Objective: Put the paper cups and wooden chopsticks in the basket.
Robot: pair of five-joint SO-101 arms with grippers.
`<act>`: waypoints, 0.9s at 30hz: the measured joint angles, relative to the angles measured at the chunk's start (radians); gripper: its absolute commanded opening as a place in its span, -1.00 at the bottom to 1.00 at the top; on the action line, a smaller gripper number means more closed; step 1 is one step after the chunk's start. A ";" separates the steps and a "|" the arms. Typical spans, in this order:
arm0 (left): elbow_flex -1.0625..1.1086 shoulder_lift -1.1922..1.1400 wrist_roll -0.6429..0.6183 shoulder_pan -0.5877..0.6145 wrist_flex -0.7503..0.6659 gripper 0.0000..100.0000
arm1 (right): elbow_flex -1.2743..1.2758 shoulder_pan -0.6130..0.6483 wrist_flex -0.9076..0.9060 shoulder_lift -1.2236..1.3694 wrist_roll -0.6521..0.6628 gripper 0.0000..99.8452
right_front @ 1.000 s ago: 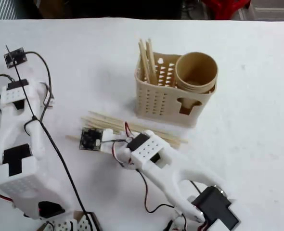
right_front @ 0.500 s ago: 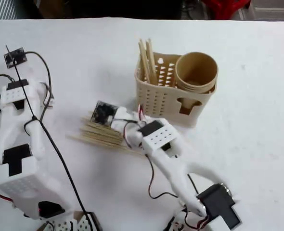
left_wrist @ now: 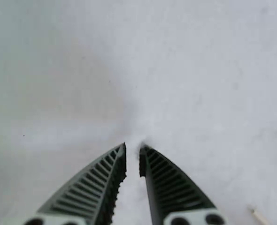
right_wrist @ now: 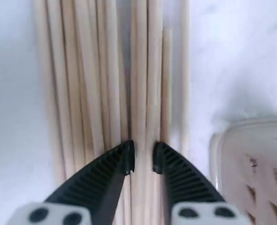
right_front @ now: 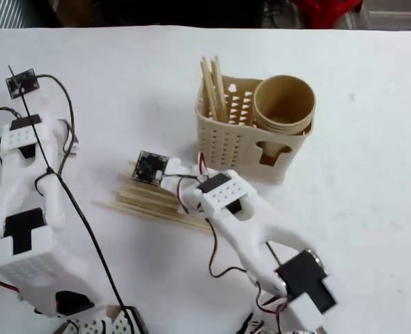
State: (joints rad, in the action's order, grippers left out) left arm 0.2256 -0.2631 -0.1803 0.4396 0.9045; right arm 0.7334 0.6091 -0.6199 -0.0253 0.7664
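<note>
The loose wooden chopsticks (right_front: pixel 139 198) lie in a flat bundle on the white table (right_front: pixel 345 209), just beside the near front corner of the basket (right_front: pixel 240 149) and slanting away from it toward the left arm (right_front: pixel 24 181). In the right wrist view the right gripper (right_wrist: pixel 142 157) sits directly over this bundle (right_wrist: pixel 82 70), lined up along the sticks, with 1 or 2 of them running straight through its middle. Whether it is clamped on them or merely set down over them I cannot tell. The basket's pale perforated corner (right_wrist: pixel 251 159) shows close by. In the high view the right arm stretches from the near edge of the table up to the bundle, its wrist above the end of the sticks nearest the basket. The basket stands upright past the bundle and already holds stacked paper cups (right_front: pixel 283 104) in 1 end and several chopsticks (right_front: pixel 214 87) standing on end in the other, tips poking above the rim. The left gripper (left_wrist: pixel 133 152) is well apart from all of this: it hangs over bare table with only a narrow gap between its jaws, released and holding nothing.
</note>
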 measured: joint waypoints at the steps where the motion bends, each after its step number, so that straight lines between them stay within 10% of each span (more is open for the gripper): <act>1: 0.000 0.000 0.000 0.000 0.000 -0.86 | 0.003 0.000 -0.025 -0.018 0.003 -0.92; 27: 0.000 0.000 0.000 0.000 0.000 -0.86 | 0.101 0.147 0.038 -0.104 -0.055 -0.65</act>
State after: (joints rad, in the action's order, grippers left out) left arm 0.2256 -0.2631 -0.1803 0.4396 0.9045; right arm 0.8347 0.7564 -0.5815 -0.1297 0.7112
